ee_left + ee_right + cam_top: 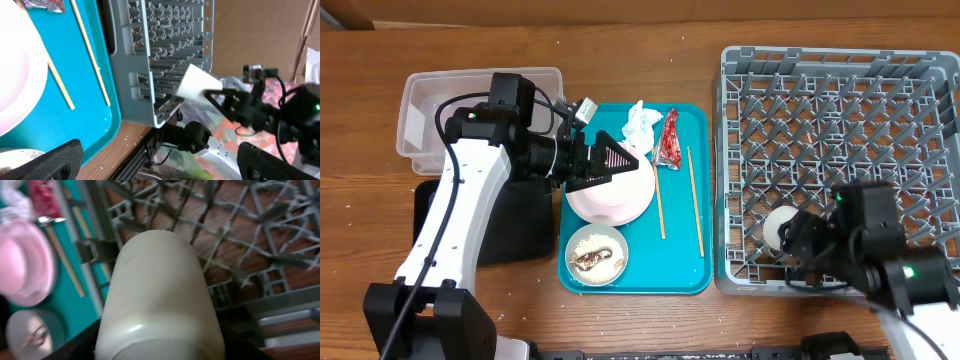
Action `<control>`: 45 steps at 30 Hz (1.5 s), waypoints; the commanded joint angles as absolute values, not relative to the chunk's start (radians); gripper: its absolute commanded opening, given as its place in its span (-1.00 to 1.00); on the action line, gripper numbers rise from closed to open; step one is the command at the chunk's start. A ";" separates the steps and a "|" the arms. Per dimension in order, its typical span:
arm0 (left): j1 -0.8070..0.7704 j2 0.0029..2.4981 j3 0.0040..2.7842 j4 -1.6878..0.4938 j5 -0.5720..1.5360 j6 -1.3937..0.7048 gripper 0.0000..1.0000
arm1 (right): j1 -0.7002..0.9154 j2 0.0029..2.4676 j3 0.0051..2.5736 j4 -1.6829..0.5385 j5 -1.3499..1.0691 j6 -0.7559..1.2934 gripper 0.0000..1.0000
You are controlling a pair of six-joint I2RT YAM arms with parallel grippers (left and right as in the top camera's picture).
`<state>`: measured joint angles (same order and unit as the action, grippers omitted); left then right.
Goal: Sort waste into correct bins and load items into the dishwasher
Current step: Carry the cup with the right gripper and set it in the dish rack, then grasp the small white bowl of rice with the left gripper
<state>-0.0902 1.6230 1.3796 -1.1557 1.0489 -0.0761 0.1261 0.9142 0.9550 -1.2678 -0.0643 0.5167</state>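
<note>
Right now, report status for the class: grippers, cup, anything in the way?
Right gripper shut on white cup, over grey rack. Left gripper open above pink plate. Nothing in the way.

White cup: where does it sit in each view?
Overhead: white cup lower right, over the grey dish rack's lower-left part.
Left wrist: centre right, against the rack's corner.
Right wrist: fills the centre.
Shared landmark: the rack, in all three views.
</note>
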 commanded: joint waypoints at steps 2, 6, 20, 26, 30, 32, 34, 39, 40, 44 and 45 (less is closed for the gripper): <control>-0.093 1.619 1.389 -1.154 1.035 -0.083 1.00 | 0.131 1.019 0.977 -1.224 0.067 0.525 -0.01; -0.093 1.619 1.389 -1.157 1.030 -0.083 1.00 | 0.131 1.114 0.978 -1.206 0.065 0.524 0.42; -0.251 1.619 1.389 -1.213 0.443 -0.223 0.97 | 0.131 1.042 1.110 -0.870 -0.604 0.340 0.56; -0.392 1.621 1.381 -1.157 0.049 -0.394 0.98 | 0.131 1.063 1.110 -0.852 -0.624 0.374 0.45; -0.458 1.623 1.375 -1.148 0.033 -0.410 0.86 | 0.131 1.063 1.110 -0.877 -0.622 0.366 0.46; -0.487 1.623 1.375 -1.182 0.066 -0.439 0.79 | 0.131 1.063 1.110 -0.887 -0.622 0.366 0.45; -0.525 1.623 1.363 -1.220 0.108 -0.476 0.73 | 0.131 1.063 1.110 -0.892 -0.619 0.366 0.46; -0.657 1.624 1.248 -1.236 0.055 -0.614 0.61 | 0.131 1.063 1.110 -0.894 -0.619 0.366 0.47; -0.678 1.628 1.214 -1.211 0.051 -0.638 0.56 | 0.131 1.063 1.110 -0.895 -0.619 0.366 0.47; -0.739 1.656 1.092 -1.072 0.035 -0.682 0.16 | 0.131 1.063 1.110 -0.896 -0.619 0.366 0.48; -0.747 1.668 1.070 -1.045 0.022 -0.700 0.11 | 0.131 1.063 1.110 -0.896 -0.619 0.366 0.47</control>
